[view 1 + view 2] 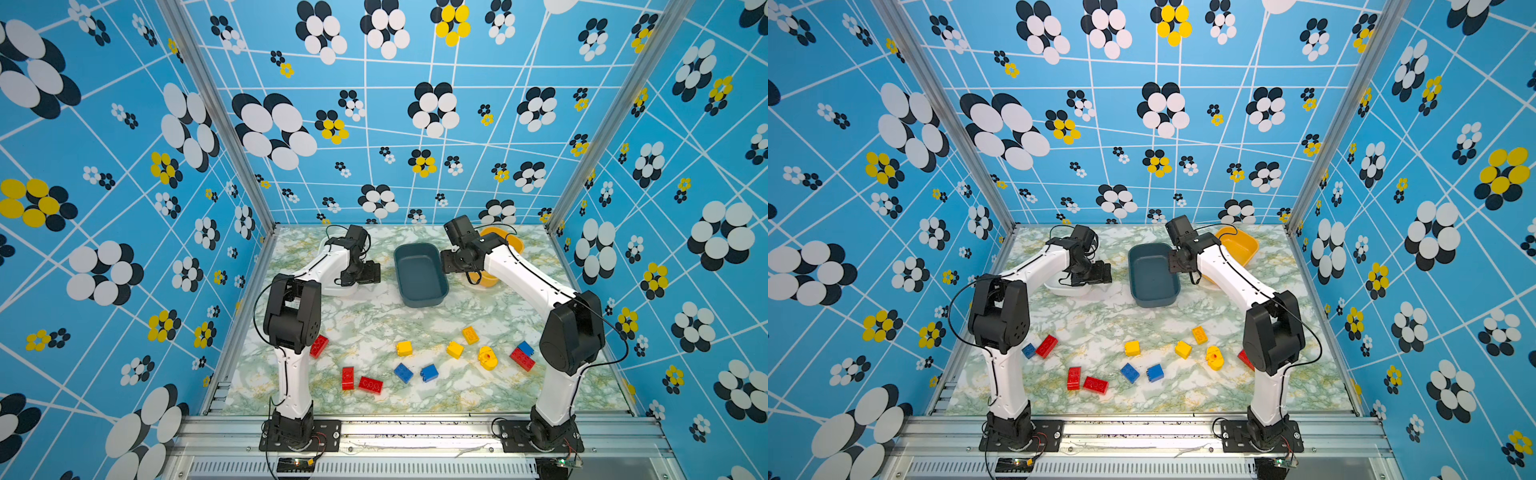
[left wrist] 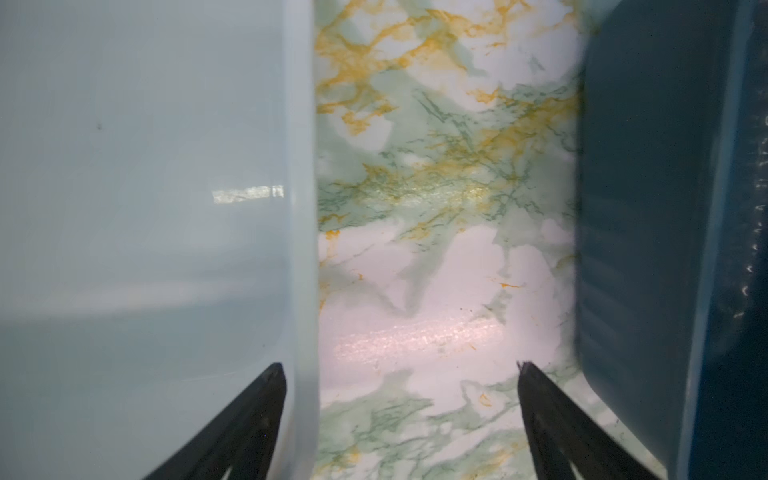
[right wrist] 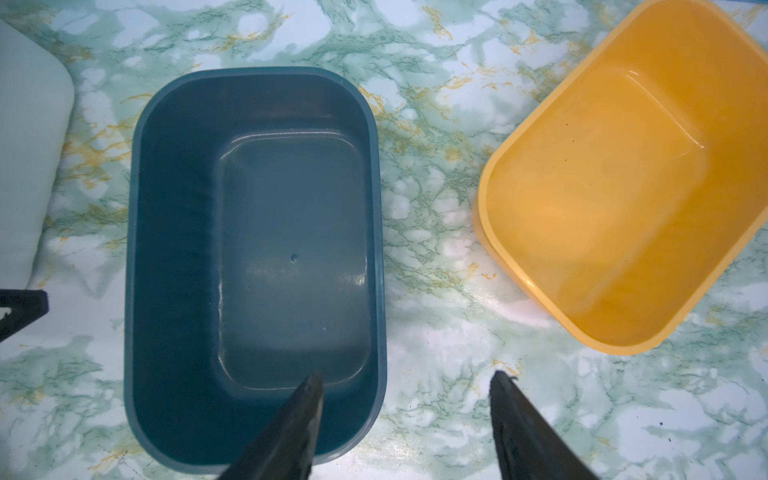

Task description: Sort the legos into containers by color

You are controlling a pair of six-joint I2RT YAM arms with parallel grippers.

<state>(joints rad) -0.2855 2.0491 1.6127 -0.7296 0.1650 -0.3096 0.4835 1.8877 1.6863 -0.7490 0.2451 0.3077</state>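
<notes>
Bricks [image 1: 404,348] in red, yellow and blue lie scattered on the near half of the desk [image 1: 374,324], none sorted that I can see. The teal tub [image 3: 291,249] and yellow tub [image 3: 602,208] are bare, and so is the part of the white tub [image 2: 145,166] in view. My left hand [image 2: 399,365] is spread wide and holds nothing, one finger over the white tub's inside and one over the desk beside it. My right hand [image 3: 407,373] is partly spread and also holds nothing, straddling the teal tub's wall the same way. I judge the bricks light, stiff and smooth, best pinched across their flat sides rather than over the studs. The rounded piece [image 1: 487,357] may squirt out of a pinch, so I would take it low and square. The tubs look thin and light, apt to slide if I nudge a rim. Open desk lies between tubs and bricks, good for crossing. It is tighter at the sides: one red brick [image 1: 319,345] sits just beside my left arm, and a red and blue pair [image 1: 522,357] is close to my right arm.
</notes>
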